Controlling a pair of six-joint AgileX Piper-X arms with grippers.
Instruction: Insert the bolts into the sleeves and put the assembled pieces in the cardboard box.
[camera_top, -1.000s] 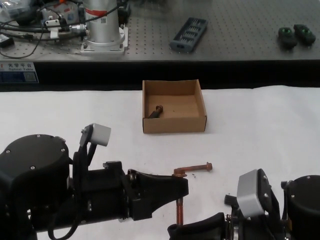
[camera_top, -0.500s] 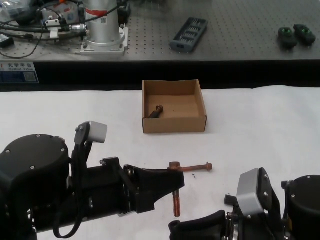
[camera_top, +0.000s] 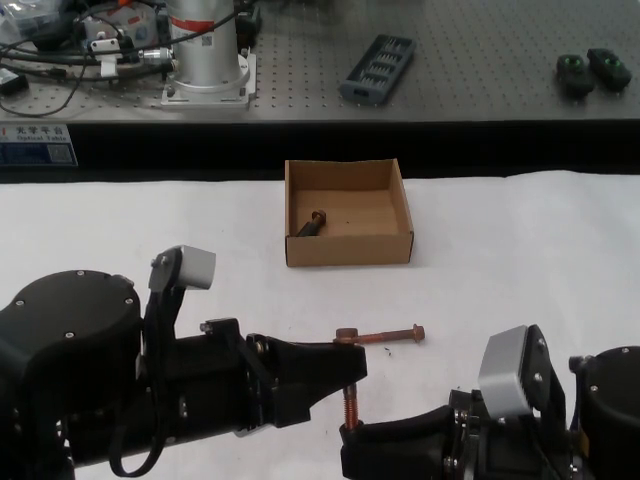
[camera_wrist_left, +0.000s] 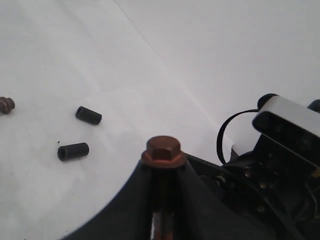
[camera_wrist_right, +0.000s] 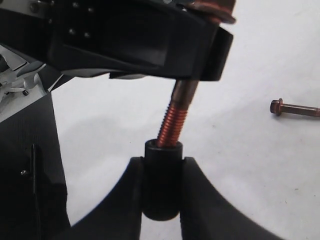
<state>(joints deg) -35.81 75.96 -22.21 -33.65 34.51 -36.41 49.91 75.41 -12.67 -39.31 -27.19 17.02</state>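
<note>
The right pincer (camera_wrist_right: 161, 170) has come up; its gripped sleeve (camera_wrist_right: 161, 192) now sits directly below the bolt (camera_wrist_right: 173, 117), which hangs upright, clamped in the left pincer (camera_wrist_left: 163, 172), tip just entering.

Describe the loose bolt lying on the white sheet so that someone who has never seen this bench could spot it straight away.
Start at the open cardboard box in the middle of the white sheet and look on its near side. The bolt lies there, flat on the sheet. Unlike the other copper bolt, held upright in the left gripper, this one lies loose, gripped by nothing.
</note>
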